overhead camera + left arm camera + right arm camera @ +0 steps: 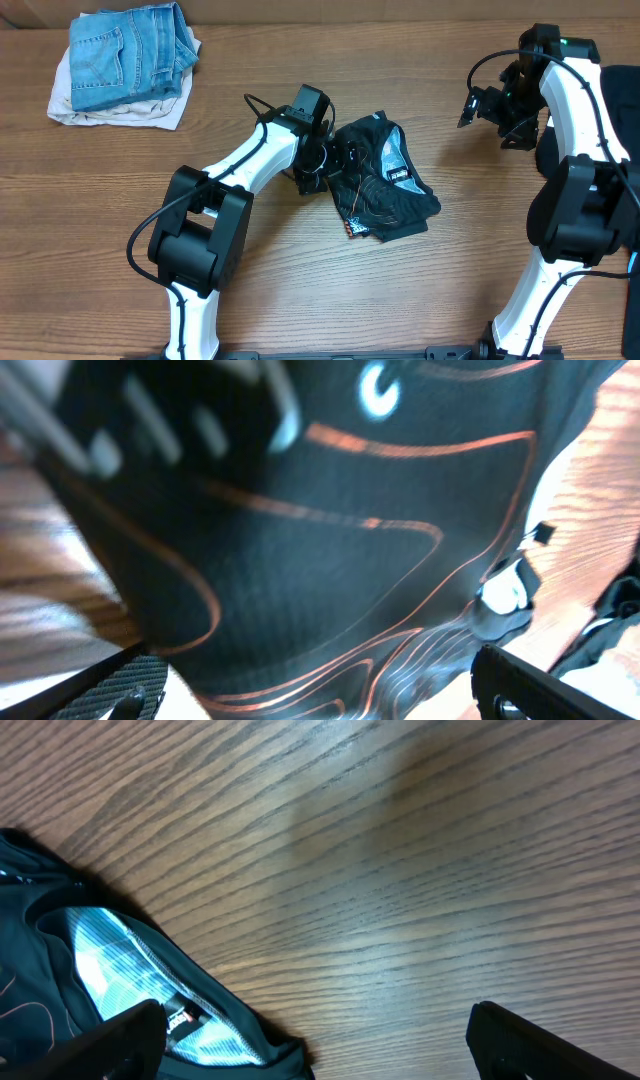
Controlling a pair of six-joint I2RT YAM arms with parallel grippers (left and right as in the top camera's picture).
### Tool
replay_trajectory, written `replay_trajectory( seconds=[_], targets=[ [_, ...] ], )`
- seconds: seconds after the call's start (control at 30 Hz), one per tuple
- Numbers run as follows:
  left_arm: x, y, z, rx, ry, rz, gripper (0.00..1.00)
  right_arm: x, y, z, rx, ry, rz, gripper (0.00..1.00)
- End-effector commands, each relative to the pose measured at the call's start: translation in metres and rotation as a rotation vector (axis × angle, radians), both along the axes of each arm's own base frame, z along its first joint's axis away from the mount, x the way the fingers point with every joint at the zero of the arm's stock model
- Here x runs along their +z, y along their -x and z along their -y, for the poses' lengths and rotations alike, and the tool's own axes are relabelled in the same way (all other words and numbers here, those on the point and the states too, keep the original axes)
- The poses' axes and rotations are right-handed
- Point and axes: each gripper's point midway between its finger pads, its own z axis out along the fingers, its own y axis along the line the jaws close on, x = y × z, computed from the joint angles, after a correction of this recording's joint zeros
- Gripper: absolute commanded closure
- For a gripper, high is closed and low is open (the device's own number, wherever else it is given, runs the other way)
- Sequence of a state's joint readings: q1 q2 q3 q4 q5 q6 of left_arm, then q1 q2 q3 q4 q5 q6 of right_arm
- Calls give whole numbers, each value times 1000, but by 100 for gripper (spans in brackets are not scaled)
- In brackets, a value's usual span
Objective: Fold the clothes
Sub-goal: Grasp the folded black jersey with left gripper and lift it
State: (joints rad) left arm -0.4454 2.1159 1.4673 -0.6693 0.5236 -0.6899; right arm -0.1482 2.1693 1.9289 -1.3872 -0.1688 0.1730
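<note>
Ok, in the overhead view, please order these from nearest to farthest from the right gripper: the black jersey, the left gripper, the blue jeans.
Measured from the right gripper:
1. The black jersey, crumpled at mid-table.
2. The left gripper, at the jersey's edge on the side away from the right gripper.
3. The blue jeans, folded in the picture's top-left corner.

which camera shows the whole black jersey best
Overhead: nearly the whole crumpled jersey is visible. The left wrist view gives only a blurred close-up of fabric with orange lines; the right wrist view catches just its collar corner at lower left.
</note>
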Motion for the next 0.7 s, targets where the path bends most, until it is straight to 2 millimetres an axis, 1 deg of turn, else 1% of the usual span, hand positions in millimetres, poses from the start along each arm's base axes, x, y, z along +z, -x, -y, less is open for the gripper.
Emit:
replay_trajectory(
  seconds=[0.0, 0.17, 0.27, 0.33, 0.47, 0.53, 0.63, 0.67],
  targets=[
    [-18, 0, -2, 20, -28, 5, 0, 15, -5, -3, 15, -3, 46, 0],
    [-21, -15, -3, 38, -48, 73, 0, 16, -3, -4, 18, -11, 41, 0],
    [-24, -16, -4, 40, -56, 75, 1, 16, -3, -4, 18, -11, 39, 0],
    [-29, -15, -5, 39, -62, 64, 5, 16, -3, -4, 18, -11, 40, 0],
    [-42, -13, -5, 54, -68, 32, 25, 15, -3, -4, 18, -11, 39, 0],
    [-42, -16, -5, 63, -62, 39, 40, 15, -2, -4, 18, -12, 36, 0],
    [-41, -20, -3, 62, -54, 58, 53, 15, -2, -4, 18, -12, 34, 0],
    [-40, -21, -3, 59, -53, 63, 62, 15, -2, -4, 18, -12, 34, 0]
  ],
)
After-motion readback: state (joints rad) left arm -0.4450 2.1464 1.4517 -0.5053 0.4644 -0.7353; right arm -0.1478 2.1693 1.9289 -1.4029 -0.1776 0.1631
